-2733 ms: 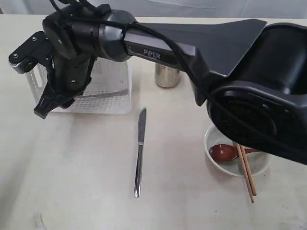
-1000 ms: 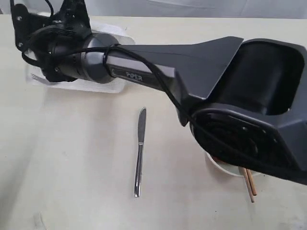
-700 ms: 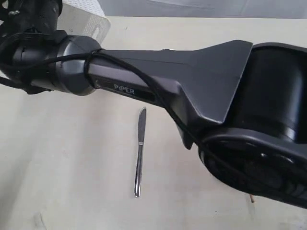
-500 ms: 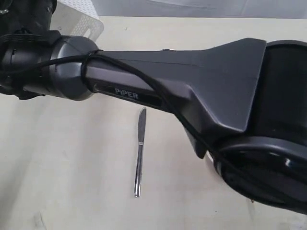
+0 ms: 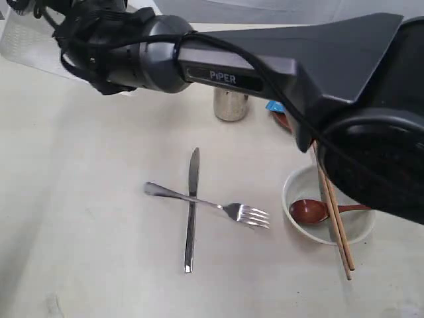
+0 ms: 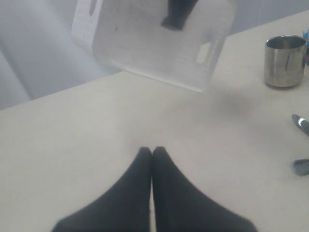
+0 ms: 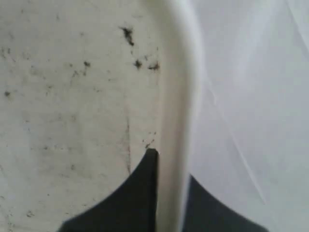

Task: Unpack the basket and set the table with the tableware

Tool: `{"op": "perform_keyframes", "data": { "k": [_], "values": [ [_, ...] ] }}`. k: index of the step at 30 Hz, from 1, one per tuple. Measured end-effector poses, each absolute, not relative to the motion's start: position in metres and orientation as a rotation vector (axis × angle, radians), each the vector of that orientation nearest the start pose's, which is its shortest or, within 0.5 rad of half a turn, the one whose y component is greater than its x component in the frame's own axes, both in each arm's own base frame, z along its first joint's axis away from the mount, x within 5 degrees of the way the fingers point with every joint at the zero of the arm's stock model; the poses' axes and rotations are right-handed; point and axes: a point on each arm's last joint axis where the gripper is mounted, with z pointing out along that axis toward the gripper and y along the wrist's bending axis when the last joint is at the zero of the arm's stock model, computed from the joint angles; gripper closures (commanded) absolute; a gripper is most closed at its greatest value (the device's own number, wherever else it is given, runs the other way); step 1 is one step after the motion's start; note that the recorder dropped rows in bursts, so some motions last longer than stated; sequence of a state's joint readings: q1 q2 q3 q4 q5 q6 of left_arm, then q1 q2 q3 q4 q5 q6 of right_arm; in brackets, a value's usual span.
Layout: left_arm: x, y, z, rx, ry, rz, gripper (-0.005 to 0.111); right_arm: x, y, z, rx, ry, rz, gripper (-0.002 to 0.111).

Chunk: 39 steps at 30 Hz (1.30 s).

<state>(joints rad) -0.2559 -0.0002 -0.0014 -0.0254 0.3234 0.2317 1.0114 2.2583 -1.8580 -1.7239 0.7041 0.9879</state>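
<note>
White plastic pinched tight: right gripper [image 7: 170, 166] clamped on the rim of the basket [image 5: 30, 50], holding it tilted in the air over the far left of the table [image 5: 86, 252]. Left gripper [image 6: 152, 151] closed on nothing, well above bare tabletop. Looks nearly unpacked: fork [image 5: 205, 204] crossed over knife [image 5: 192, 218], cup [image 5: 230, 106] beyond, spoon [image 5: 310, 211] in bowl [image 5: 298, 192], chopsticks [image 5: 338, 232] across its rim. Probably left: uncross cutlery, park basket. Plate [image 5: 281, 121] and blue bag [image 5: 271, 106] mostly hidden by the arm.

Pale backdrop [image 6: 38, 53] beyond a cream tabletop [image 6: 72, 135]
Ahead of the left pincer [image 6: 151, 151], the matte tabletop met a plain grey-white backdrop with a faint crease, softly lit.
</note>
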Motion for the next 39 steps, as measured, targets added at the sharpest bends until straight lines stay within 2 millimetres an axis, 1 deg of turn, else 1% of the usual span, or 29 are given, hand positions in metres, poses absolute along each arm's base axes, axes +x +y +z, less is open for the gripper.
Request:
{"op": "perform_keyframes", "data": {
  "k": [3,5,7,10,12,13,14,15,16,18,19,20,22,24,27,30,32,33,34,35,36,37,38,39],
  "values": [
    [0.052,-0.014,0.184,0.420,1.756,-0.042,0.107,0.341,0.409,0.240,-1.012,1.473,-0.327,0.109],
    [0.052,-0.014,0.184,0.420,1.756,-0.042,0.107,0.348,0.408,0.238,-0.985,1.568,-0.209,0.109],
    [0.052,-0.014,0.184,0.420,1.756,-0.042,0.107,0.356,0.402,0.239,-0.947,1.718,-0.094,0.109],
    [0.052,-0.014,0.184,0.420,1.756,-0.042,0.107,0.366,0.390,0.241,-0.945,1.963,0.079,0.109],
    [0.052,-0.014,0.184,0.420,1.756,-0.042,0.107,0.374,0.383,0.246,-0.947,2.067,0.176,0.107],
    [0.052,-0.014,0.184,0.420,1.756,-0.042,0.107,0.377,0.381,0.249,-0.952,2.102,0.214,0.103],
    [0.052,-0.014,0.184,0.420,1.756,-0.042,0.107,0.379,0.379,0.250,-0.955,2.130,0.231,0.096],
    [0.052,-0.014,0.184,0.420,1.756,-0.042,0.107,0.382,0.378,0.252,-0.955,2.152,0.249,0.086],
    [0.052,-0.014,0.184,0.420,1.756,-0.042,0.107,0.385,0.377,0.254,-0.958,2.169,0.262,0.072],
    [0.052,-0.014,0.184,0.420,1.756,-0.042,0.107,0.386,0.379,0.257,-0.959,2.190,0.278,0.038],
    [0.052,-0.014,0.184,0.420,1.756,-0.042,0.107,0.386,0.380,0.260,-0.960,2.192,0.285,0.028],
    [0.052,-0.014,0.184,0.420,1.756,-0.042,0.107,0.387,0.380,0.261,-0.961,2.193,0.287,0.023],
    [0.052,-0.014,0.184,0.420,1.756,-0.042,0.107,0.387,0.381,0.266,-0.946,2.199,0.298,0.027],
    [0.052,-0.014,0.184,0.420,1.756,-0.042,0.107,0.386,0.382,0.273,-0.937,2.209,0.304,0.038],
    [0.052,-0.014,0.184,0.420,1.756,-0.042,0.107,0.381,0.376,0.288,-0.934,2.266,0.291,0.053],
    [0.052,-0.014,0.184,0.420,1.756,-0.042,0.107,0.374,0.369,0.311,-0.936,2.284,0.282,0.068],
    [0.052,-0.014,0.184,0.420,1.756,-0.042,0.107,0.365,0.365,0.331,-0.928,2.270,0.338,0.080],
    [0.052,-0.014,0.184,0.420,1.756,-0.042,0.107,0.361,0.364,0.338,-0.927,2.270,0.371,0.086],
    [0.052,-0.014,0.184,0.420,1.756,-0.042,0.107,0.356,0.362,0.345,-0.931,2.272,0.405,0.089],
    [0.052,-0.014,0.184,0.420,1.756,-0.042,0.107,0.351,0.359,0.351,-0.936,2.279,0.435,0.090],
    [0.052,-0.014,0.184,0.420,1.756,-0.042,0.107,0.344,0.356,0.357,-0.940,2.283,0.456,0.087],
    [0.052,-0.014,0.184,0.420,1.756,-0.042,0.107,0.330,0.351,0.357,-0.972,2.335,0.453,0.084],
    [0.052,-0.014,0.184,0.420,1.756,-0.042,0.107,0.324,0.348,0.348,-0.996,2.379,0.420,0.079],
    [0.052,-0.014,0.184,0.420,1.756,-0.042,0.107,0.313,0.342,0.345,-1.013,2.416,0.384,0.075]
  ]
}}
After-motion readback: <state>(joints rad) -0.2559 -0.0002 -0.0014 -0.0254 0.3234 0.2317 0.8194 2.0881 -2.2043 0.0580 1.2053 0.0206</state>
